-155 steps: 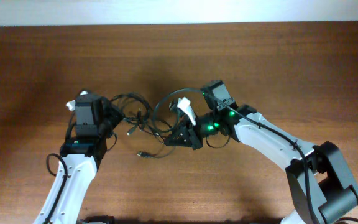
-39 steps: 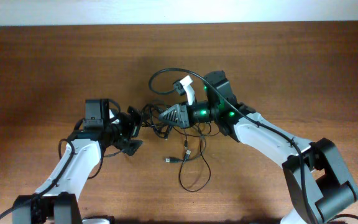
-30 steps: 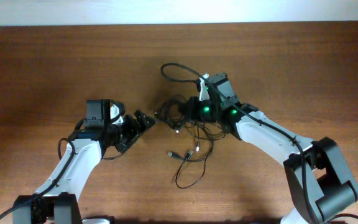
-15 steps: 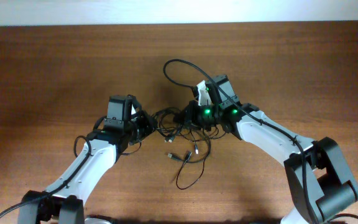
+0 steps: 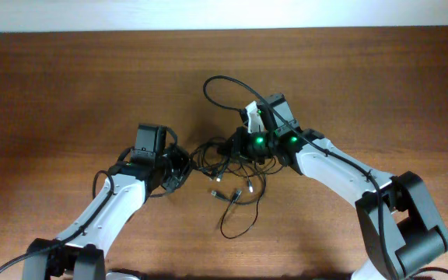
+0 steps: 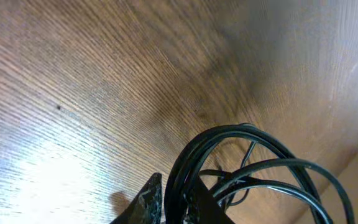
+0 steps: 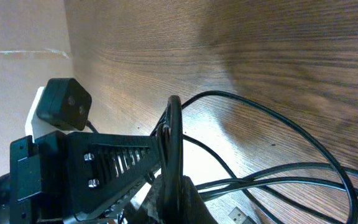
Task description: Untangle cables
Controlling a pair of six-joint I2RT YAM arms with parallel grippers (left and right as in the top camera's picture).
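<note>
Left wrist view: the left gripper [image 6: 174, 200] sits at the bottom edge of the frame. Its jaws are drawn narrow around strands of the thin black flexible cables [image 6: 241, 158], which pass between the two fingertips and arc away toward the lower right over the brown wooden surface [image 6: 73, 81].

In the right wrist view the right gripper [image 7: 168, 182] is clamped tight on another black strand. It rises as a steep loop at the centre of the frame, and further strands sweep off to the right edge and lower right corner.

From overhead, the left gripper [image 5: 179, 165] is left of centre and the right gripper [image 5: 232, 146] is just right of it. They face each other with the knotted middle of the cables [image 5: 212, 154] stretched between them. An open loop of the right arm's own cable curls up toward the upper middle of the frame. A loop of the thin cables hangs down toward the lower middle, with small plug ends lying on the surface [image 5: 68, 85] just below the tangle. Green lights glow on the right arm [image 5: 325, 167] beside its gripper.
</note>
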